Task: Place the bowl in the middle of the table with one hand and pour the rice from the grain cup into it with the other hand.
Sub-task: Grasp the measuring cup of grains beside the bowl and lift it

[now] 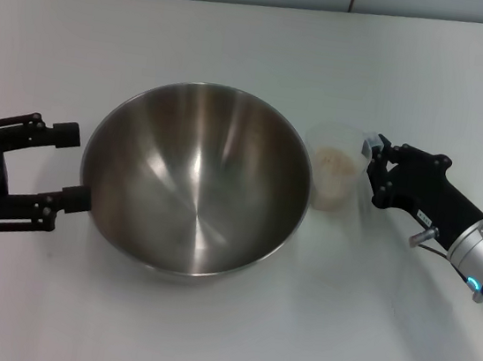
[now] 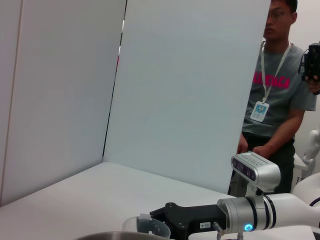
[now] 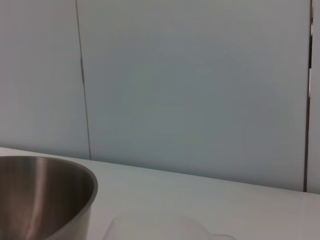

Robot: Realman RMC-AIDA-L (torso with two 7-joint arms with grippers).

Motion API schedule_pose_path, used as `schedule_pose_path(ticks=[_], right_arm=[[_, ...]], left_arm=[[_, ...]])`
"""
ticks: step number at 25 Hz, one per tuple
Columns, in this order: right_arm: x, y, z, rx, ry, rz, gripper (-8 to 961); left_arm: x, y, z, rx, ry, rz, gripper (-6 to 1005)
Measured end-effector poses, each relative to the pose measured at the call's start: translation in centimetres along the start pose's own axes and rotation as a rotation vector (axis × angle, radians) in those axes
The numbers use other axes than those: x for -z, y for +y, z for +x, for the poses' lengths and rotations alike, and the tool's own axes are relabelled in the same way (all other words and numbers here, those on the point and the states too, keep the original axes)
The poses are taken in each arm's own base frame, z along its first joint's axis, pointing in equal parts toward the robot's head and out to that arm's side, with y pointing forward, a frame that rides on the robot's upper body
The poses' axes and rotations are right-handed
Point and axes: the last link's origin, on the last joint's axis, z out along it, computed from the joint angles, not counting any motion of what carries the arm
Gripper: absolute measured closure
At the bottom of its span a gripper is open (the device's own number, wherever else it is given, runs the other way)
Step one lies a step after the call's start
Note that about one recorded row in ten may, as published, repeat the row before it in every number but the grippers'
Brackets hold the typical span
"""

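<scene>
The steel bowl [image 1: 195,179] stands in the middle of the white table [image 1: 229,339]. My left gripper [image 1: 79,166] is open at the bowl's left side, with its nearer finger above the rim. The clear grain cup [image 1: 335,173] stands upright just right of the bowl, with rice [image 1: 335,162] in it. My right gripper [image 1: 372,171] is closing at the cup's right edge, its fingertips level with the cup wall. The left wrist view shows the cup rim [image 2: 146,225], the bowl rim [image 2: 112,235] and the right gripper's black body behind the cup. The right wrist view shows the bowl [image 3: 45,200] and the cup rim [image 3: 155,227].
White wall panels [image 3: 190,85] stand behind the table. In the left wrist view a person [image 2: 275,95] stands beyond the table's right side, behind my right arm [image 2: 260,212].
</scene>
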Motion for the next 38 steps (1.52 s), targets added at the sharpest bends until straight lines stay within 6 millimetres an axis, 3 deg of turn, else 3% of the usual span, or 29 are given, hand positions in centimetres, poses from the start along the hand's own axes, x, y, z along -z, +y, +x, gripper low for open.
schedule_pose_path(ticks=[7,18,31,38], right_arm=[[0.1,0.1,0.1,0.015,-0.002,0.0,849],[0.2,0.4,0.1,0.029,-0.005,-0.002,939],[0.5,-0.3,0.0,0.003,-0.025,0.05,939],[1.1,-0.8,-1.2,0.011,-0.117,0.06,938]], left_arm=[[0.4,-0.1,0.0,0.001,0.011,0.019,186],[0.4,0.0,0.0,0.004,0.013,0.017,186],[0.3,0.1,-0.1,-0.039,0.018,0.014,187],[0.2,0.0,0.0,-0.056,0.02,0.014,187]])
